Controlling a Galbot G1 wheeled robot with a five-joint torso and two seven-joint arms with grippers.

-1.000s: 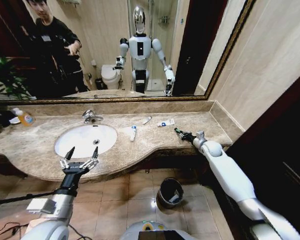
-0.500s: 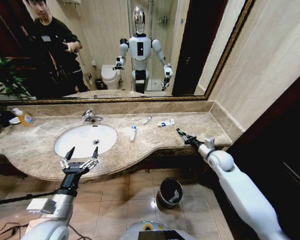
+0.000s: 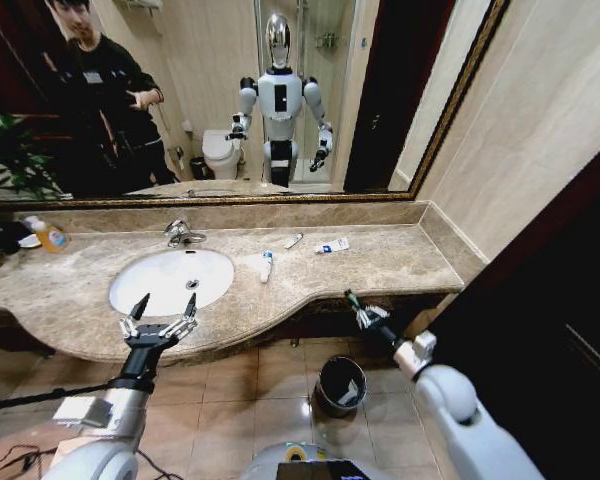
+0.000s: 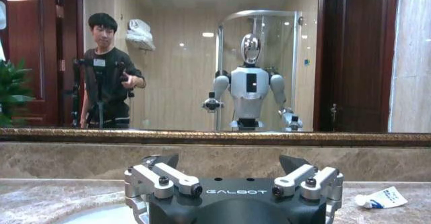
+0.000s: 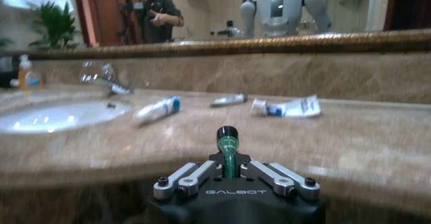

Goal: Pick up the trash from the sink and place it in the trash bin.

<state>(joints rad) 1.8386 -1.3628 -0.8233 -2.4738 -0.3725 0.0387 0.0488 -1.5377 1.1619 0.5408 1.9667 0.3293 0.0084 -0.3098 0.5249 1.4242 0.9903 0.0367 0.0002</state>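
Note:
My right gripper (image 3: pixel 361 313) is shut on a small green piece with a black tip (image 5: pixel 227 148), held just off the counter's front edge and a little above the black trash bin (image 3: pixel 340 385) on the floor. The white oval sink (image 3: pixel 170 280) is set in the beige marble counter. Right of it lie a white tube with a blue cap (image 3: pixel 266 265), a smaller tube (image 3: pixel 294 240) and a white-blue packet (image 3: pixel 332 245). The right wrist view shows the same tube (image 5: pixel 157 109) and packet (image 5: pixel 289 106). My left gripper (image 3: pixel 160 322) hangs open at the counter's front edge before the sink, holding nothing.
A chrome faucet (image 3: pixel 180 233) stands behind the basin, and an orange-yellow soap bottle (image 3: pixel 48 236) sits at the far left of the counter. A mirror runs along the back wall. A dark wooden door or cabinet (image 3: pixel 560 300) stands close on the right. The floor is tiled.
My right arm has drawn back from the counter's right end and risen a little, carrying the green piece out past the front edge toward the bin. The left arm has stayed still.

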